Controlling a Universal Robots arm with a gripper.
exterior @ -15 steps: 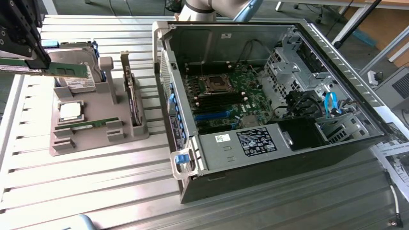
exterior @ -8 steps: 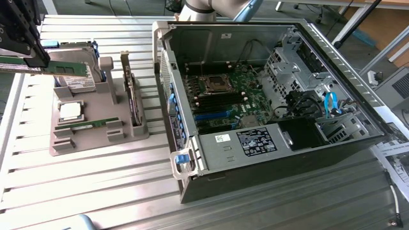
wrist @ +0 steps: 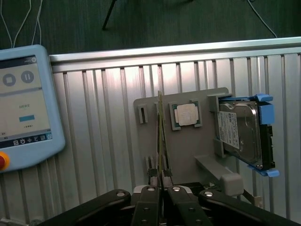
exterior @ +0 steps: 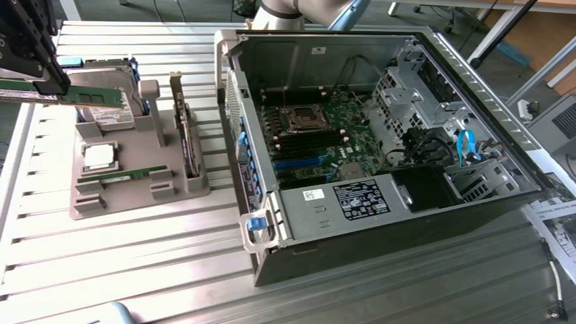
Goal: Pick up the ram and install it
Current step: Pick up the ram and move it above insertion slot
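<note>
My gripper [exterior: 50, 82] hangs at the far left of the exterior view, above the grey parts holder [exterior: 135, 192], and is shut on the ram [exterior: 94, 96], a long green stick held level in the air. The wrist view shows the ram [wrist: 161, 136] edge-on, rising from between the closed black fingers [wrist: 150, 197]. The open computer case [exterior: 378, 223] lies to the exterior view's right, its motherboard [exterior: 315, 131] and memory slots [exterior: 311, 145] exposed.
On the holder sit a silver processor chip [exterior: 99, 156], another green stick [exterior: 121, 177], an upright card with a metal bracket [exterior: 185, 135] and a hard drive [wrist: 240, 134]. A blue teach pendant [wrist: 23, 103] lies on the slatted metal table [exterior: 135, 270].
</note>
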